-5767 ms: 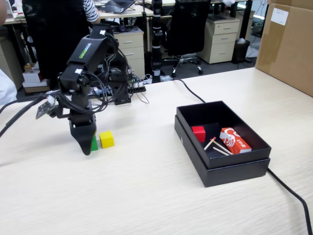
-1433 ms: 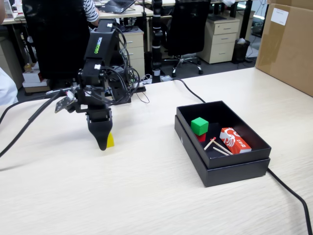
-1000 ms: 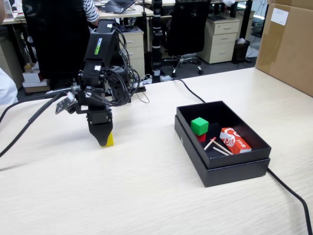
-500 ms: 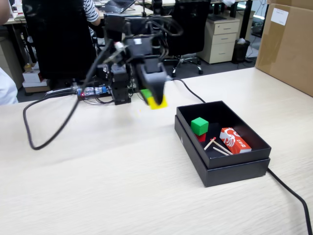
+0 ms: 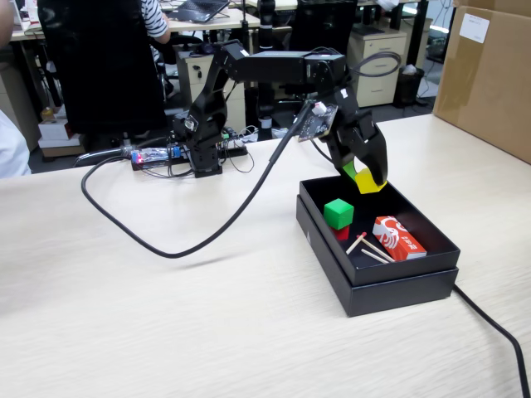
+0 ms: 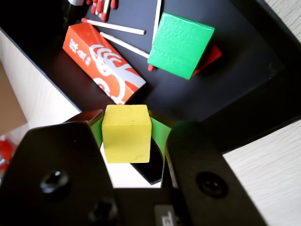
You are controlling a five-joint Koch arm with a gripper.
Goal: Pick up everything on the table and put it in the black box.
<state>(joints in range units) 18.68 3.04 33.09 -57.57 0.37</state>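
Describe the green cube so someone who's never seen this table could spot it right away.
Find the black box on the beige table. Inside it, the green cube sits atop a red cube, beside a red-and-white matchbox. It is the only green block there.

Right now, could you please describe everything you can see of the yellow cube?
The yellow cube is small and plain, with a matte painted look and a few faint specks on its near face. It is clamped between the two green-padded jaws of the gripper and held in the air, slightly tilted, above the black box near its far rim. Only the jaws touch it. In the wrist view, the green cube lies inside the box beyond it.
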